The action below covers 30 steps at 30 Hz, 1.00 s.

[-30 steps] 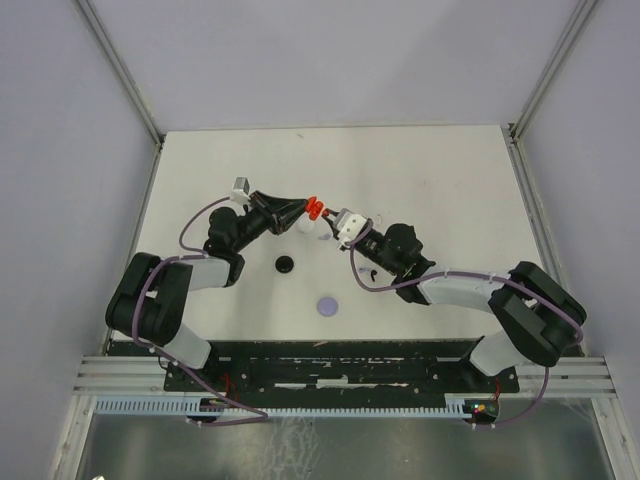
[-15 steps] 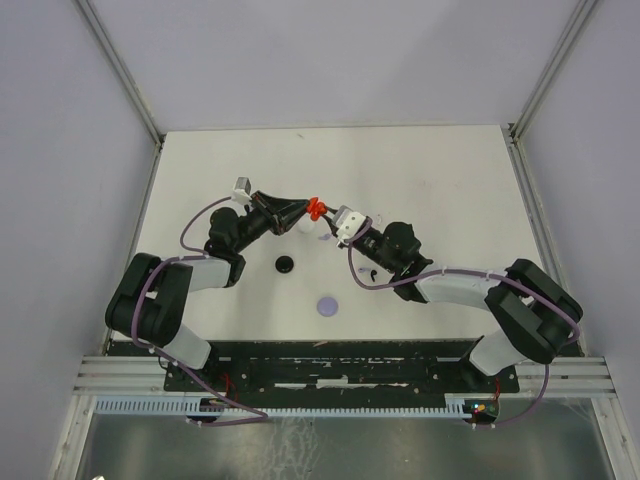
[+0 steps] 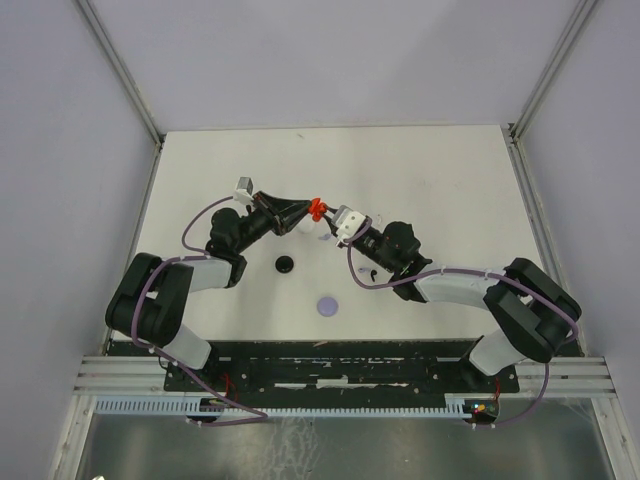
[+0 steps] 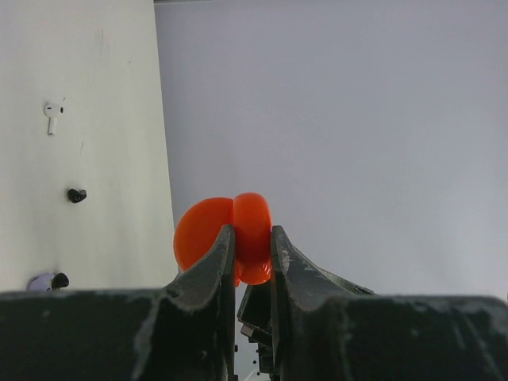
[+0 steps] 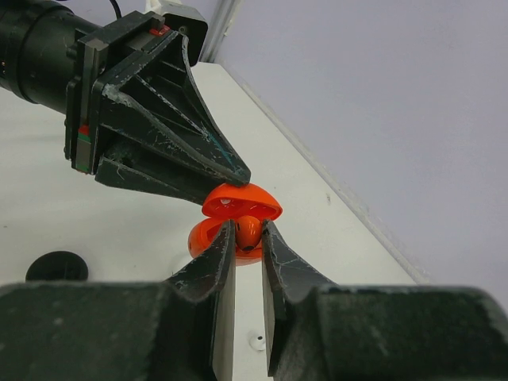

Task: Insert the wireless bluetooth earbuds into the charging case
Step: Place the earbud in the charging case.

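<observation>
Left gripper (image 4: 252, 235) clamps the open red charging case (image 4: 202, 230).
Right gripper (image 5: 248, 229) pinches a red earbud (image 5: 249, 236) between the case's open halves.

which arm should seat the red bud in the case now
Right. The right gripper pinches the red earbud right at the mouth of the red case, whose lid is open. The left gripper is clamped on that case, steadying it.
</observation>
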Available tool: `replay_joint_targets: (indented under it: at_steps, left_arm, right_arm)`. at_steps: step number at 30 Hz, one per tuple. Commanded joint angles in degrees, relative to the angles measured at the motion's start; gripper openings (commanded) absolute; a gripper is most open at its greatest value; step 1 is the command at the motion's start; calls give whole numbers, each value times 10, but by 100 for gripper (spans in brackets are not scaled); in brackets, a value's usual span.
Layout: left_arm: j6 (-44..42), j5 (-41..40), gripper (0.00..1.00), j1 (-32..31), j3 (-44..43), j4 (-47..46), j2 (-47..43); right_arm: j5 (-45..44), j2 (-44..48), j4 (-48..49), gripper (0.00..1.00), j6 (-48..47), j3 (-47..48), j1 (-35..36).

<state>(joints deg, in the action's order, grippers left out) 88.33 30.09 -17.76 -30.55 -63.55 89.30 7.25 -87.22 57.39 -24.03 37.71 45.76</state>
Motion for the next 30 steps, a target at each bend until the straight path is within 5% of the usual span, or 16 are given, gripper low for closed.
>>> replay_joint_targets:
  at_steps: [1, 30]
  left_arm:
    - [-11, -3, 3, -3, 0, -32, -11]
    - [14, -2, 3, -2, -21, -50, -1]
  right_arm:
    - [-10, -3, 35, 1, 5, 22, 3]
    - [-19, 0, 33, 3, 10, 4, 3]
